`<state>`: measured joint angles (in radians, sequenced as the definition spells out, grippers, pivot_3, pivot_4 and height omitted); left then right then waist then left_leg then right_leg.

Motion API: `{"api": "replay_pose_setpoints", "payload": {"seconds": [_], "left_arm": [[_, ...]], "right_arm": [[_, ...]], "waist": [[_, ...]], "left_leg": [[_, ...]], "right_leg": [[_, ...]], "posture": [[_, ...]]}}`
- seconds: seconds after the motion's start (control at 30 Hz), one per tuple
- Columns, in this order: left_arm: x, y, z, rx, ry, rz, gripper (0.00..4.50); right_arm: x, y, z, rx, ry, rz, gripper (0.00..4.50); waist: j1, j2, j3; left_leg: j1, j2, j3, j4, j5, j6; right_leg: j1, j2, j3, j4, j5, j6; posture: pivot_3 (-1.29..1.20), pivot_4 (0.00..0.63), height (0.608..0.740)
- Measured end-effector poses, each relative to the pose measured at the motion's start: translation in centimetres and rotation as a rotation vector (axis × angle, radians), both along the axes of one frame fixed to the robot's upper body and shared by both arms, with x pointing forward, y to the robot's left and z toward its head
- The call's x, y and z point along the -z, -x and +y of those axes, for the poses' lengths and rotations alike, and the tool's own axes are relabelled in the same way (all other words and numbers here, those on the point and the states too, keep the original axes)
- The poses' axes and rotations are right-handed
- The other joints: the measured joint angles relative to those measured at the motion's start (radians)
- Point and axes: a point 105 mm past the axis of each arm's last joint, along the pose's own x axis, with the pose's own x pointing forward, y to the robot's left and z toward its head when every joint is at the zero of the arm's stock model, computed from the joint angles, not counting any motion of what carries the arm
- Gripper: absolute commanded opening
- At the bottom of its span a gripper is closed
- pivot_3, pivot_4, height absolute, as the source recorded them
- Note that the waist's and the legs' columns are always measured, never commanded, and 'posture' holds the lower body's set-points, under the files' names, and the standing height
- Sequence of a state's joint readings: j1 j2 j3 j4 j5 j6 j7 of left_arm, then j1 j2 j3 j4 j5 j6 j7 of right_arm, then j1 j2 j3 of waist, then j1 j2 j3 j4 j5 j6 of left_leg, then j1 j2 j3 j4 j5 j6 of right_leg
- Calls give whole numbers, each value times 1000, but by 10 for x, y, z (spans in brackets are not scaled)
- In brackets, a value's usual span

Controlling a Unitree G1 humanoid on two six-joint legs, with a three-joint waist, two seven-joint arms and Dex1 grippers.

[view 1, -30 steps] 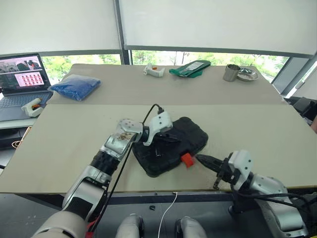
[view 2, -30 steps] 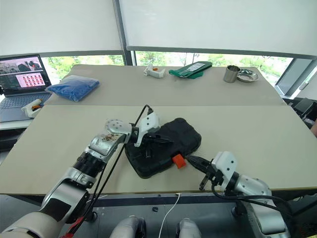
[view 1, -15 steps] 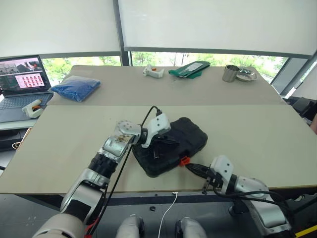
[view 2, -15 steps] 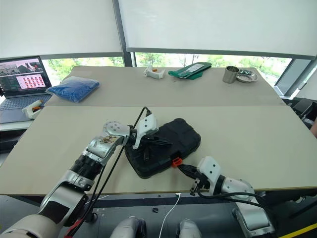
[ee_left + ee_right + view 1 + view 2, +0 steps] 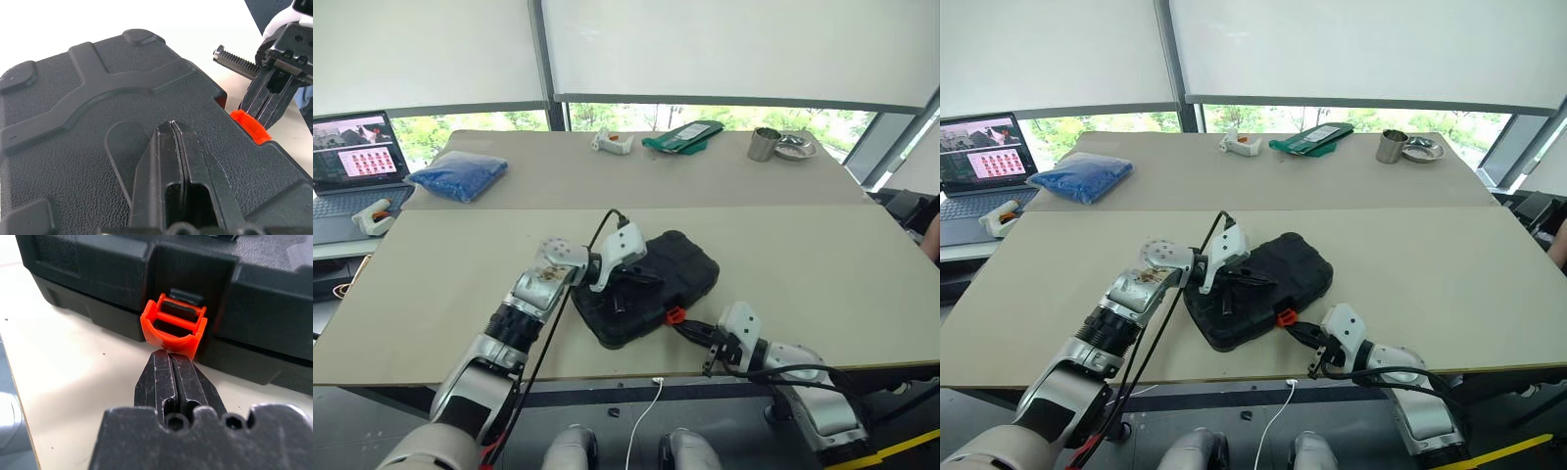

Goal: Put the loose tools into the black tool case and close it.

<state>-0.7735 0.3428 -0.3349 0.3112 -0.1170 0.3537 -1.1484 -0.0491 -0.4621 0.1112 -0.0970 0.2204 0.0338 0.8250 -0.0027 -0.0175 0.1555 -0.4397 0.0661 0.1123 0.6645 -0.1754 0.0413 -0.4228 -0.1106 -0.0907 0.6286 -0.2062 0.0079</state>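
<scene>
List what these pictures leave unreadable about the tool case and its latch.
- Contents of the black tool case: lid is down, so the tools inside are hidden in every view.
- Orange latch: flipped out in the right wrist view; the right gripper covers its lower edge, so contact is unclear.
- Case's left side: head views, behind the left gripper.

You are not getting any readable text here: the laptop (image 5: 357, 162) screen, sitting at the far left of the table (image 5: 822, 245), is showing small red tiles and images, but no words or numbers are coming through.
</scene>
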Motion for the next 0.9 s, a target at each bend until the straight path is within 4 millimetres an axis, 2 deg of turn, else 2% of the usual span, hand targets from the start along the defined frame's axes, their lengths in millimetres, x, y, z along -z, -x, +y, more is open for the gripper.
{"api": "replay_pose_setpoints", "payload": {"seconds": [0.3, 0.4, 0.47, 0.53, 0.67, 0.73, 0.8, 0.83, 0.87, 0.9], "left_arm": [[1, 0, 3, -5, -8, 6, 49], [2, 1, 4, -4, -13, 19, 49], [3, 3, 3, 7, -14, 23, 49], [5, 6, 2, 21, -16, 32, 49], [7, 8, 2, 24, -12, 40, 49], [7, 7, 4, 9, 10, 33, 49], [3, 6, 9, -12, 74, 20, 49], [0, 6, 13, -23, 110, 18, 440], [-2, 6, 16, -28, 143, 15, 553], [-2, 8, 19, -31, 160, 20, 664]], "right_arm": [[-10, -6, 3, 4, -52, 1, 0], [-31, -14, -1, 19, -103, -59, 0], [-53, -18, 5, 0, -153, -126, 0], [-63, -17, 10, -25, -170, -157, 0], [-55, -15, 9, -23, -163, -118, 0], [-48, -10, 5, -26, -154, -84, 0], [-50, -6, -6, -13, -155, -81, 0], [-53, -6, -13, 1, -151, -91, 0], [-58, -6, -20, 12, -152, -102, 462], [-61, -6, -24, 21, -150, -113, 577]], "waist": [[-10, 0, 0], [-12, 0, 0], [-11, 1, -2], [-7, 1, -7], [4, 0, -13], [6, 0, -14], [7, 0, -14], [4, 0, -14], [2, 0, -14], [1, 0, -14]], "left_leg": [[0, 0, 0, 0, 0, 0], [1, 1, -1, 0, 0, 0], [1, 1, -1, -1, 0, 0], [2, 0, -2, -3, 0, -1], [3, -1, -1, -3, -2, -1], [3, -1, -1, -4, -2, -1], [3, -1, 0, -4, -2, -1], [2, -1, 0, -4, -2, -1], [2, -1, 0, -4, -2, -1], [2, 0, 0, -4, -2, -1]], "right_leg": [[-1, 0, 0, 0, 0, 0], [0, 0, 0, 0, 0, 0], [0, 0, 0, 0, 0, 0], [0, 0, -1, -2, -1, -1], [0, -1, -1, -3, -4, -1], [0, -1, 0, -3, -4, -1], [1, -2, 0, -2, -4, -1], [1, -1, 1, -1, -4, -1], [0, -1, 1, -1, -4, -1], [0, -1, 1, -1, -4, -1]], "posture": [[0, 150, 740], [0, 150, 740], [0, 150, 740], [0, 150, 740], [0, 150, 740], [0, 150, 740], [0, 150, 740], [0, 150, 740], [0, 150, 740], [0, 150, 740]]}}
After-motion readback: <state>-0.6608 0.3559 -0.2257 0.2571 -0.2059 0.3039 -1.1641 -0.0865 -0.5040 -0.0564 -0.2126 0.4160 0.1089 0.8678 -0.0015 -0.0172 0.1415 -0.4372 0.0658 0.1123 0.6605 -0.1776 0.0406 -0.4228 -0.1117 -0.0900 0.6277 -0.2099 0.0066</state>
